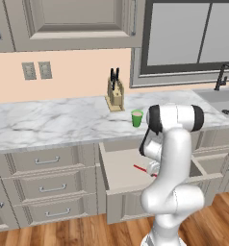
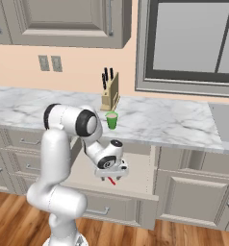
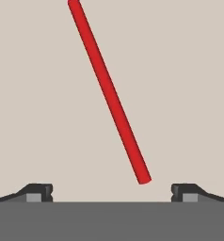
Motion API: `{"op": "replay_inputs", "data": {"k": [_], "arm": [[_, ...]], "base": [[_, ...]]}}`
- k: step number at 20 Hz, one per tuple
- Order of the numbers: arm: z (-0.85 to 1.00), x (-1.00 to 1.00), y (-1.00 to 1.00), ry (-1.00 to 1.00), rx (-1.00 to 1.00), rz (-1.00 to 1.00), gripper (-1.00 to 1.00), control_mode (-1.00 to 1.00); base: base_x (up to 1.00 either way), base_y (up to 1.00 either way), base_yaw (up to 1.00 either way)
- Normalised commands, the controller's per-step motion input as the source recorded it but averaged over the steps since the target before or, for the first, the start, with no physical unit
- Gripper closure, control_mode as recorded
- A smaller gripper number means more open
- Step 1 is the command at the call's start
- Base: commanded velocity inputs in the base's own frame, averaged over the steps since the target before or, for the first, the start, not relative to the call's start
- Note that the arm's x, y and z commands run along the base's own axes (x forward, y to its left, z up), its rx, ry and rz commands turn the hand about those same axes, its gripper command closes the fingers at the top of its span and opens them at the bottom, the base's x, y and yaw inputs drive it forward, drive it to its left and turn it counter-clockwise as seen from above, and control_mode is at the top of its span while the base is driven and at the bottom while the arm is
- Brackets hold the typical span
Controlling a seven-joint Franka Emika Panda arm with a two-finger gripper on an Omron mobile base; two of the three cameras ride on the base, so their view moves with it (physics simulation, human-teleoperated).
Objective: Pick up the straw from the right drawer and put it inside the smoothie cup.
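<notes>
The reach for the straw (image 3: pixel 109 92) is in hand: it lies flat on the floor of the right drawer (image 1: pixel 117 169), running from the hand view's top down toward the gripper (image 3: pixel 112 190), whose jaws stand wide apart and empty. Next, descend, straddle it, close. The smoothie cup (image 1: pixel 136 118) waits on the counter (image 1: pixel 49 122), at centre frame.

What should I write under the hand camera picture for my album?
Open end effector hovers over the red straw lying on the beige drawer floor.
</notes>
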Motion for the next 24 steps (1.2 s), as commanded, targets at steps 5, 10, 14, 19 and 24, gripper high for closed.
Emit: {"op": "replay_inputs", "data": {"k": [5, 10, 14, 19, 24], "arm": [[-0.15, 0.38, -0.06, -0.05, 0.06, 0.00, -1.00, -1.00], [-0.25, 0.29, 0.00, -0.04, 0.01, 0.00, -1.00, -1.00], [-0.30, 0.23, 0.01, -0.03, 0.00, 0.00, -1.00, -1.00], [-0.41, 0.14, 0.08, -0.03, 0.00, 0.00, -1.00, -1.00], [-0.62, -0.15, 0.26, -0.02, -0.08, -0.03, 1.00, -1.00]], "base": [[0.00, 0.00, 0.00], [0.00, 0.00, 0.00], [0.00, 0.00, 0.00], [0.00, 0.00, 0.00], [0.00, 0.00, 0.00]]}}
